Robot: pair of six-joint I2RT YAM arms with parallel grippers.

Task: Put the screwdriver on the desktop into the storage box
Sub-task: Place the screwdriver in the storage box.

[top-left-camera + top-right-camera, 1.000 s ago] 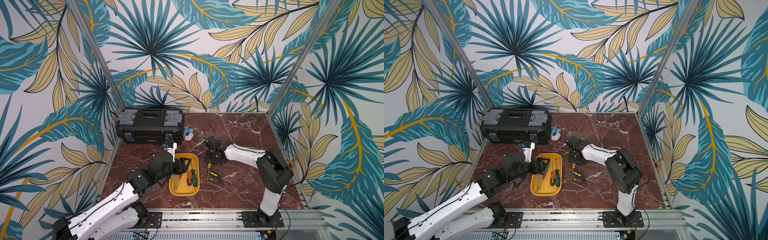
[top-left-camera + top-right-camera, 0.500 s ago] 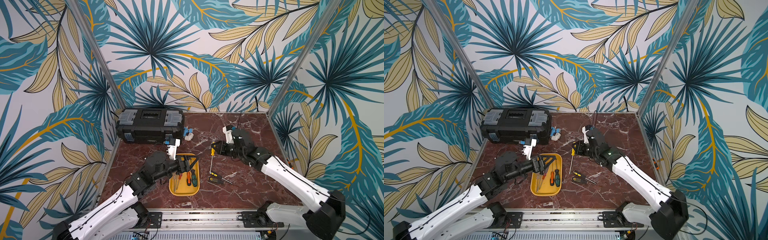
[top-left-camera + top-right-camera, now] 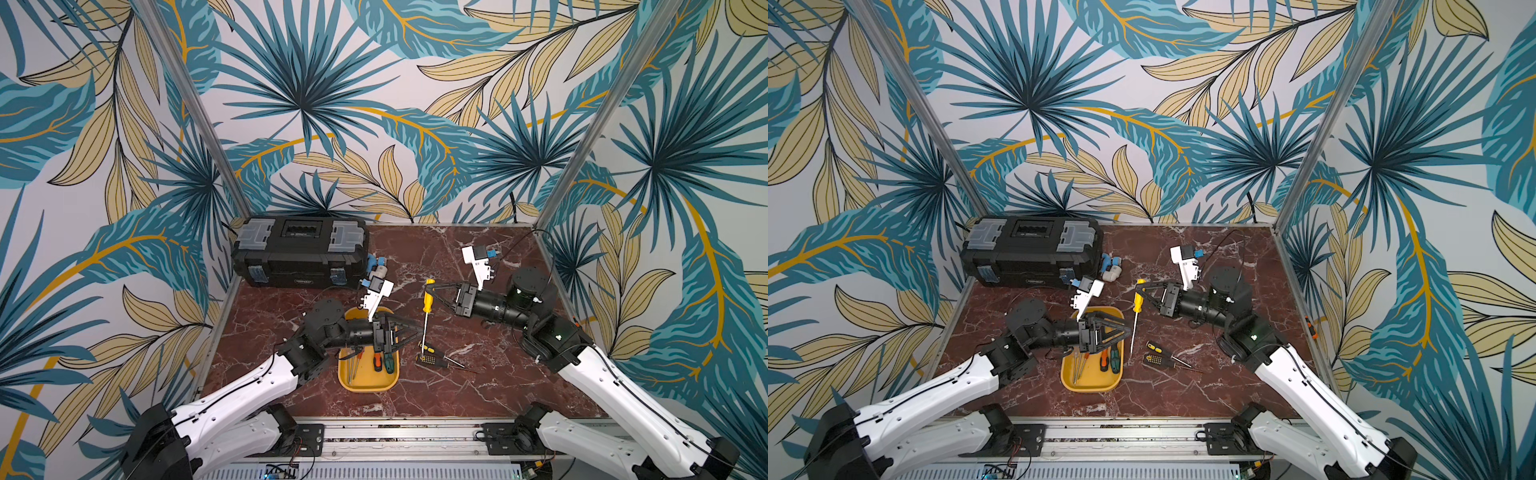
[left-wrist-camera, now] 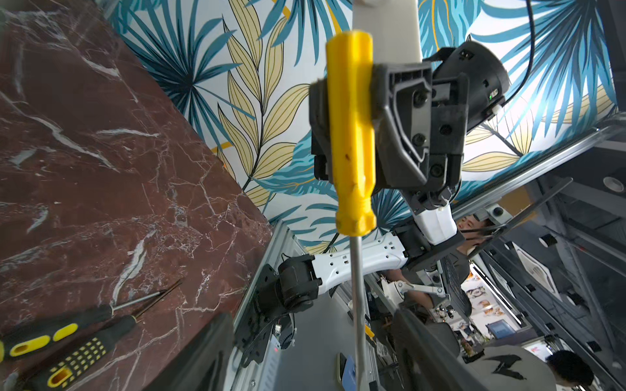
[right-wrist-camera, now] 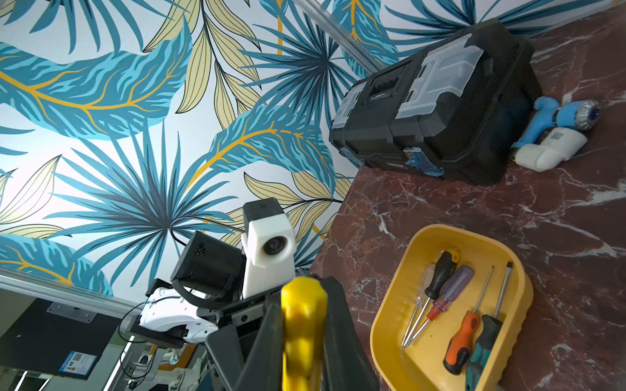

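Observation:
A yellow-handled screwdriver hangs upright above the desktop, shaft pointing down. My right gripper is shut on its handle. My left gripper reaches out over the yellow storage box and is open. The bare shaft stands between its spread fingers without touching them. Several screwdrivers lie in the storage box. Two black-and-yellow screwdrivers lie on the desktop just right of it.
A black toolbox stands at the back left. A blue and white toy drill lies beside it. Aluminium rails and patterned walls close in the desktop on three sides.
The right arm has unfolded and lifted the yellow screwdriver off the desktop. The left gripper has swung right over the storage box, its open fingers now around the shaft.

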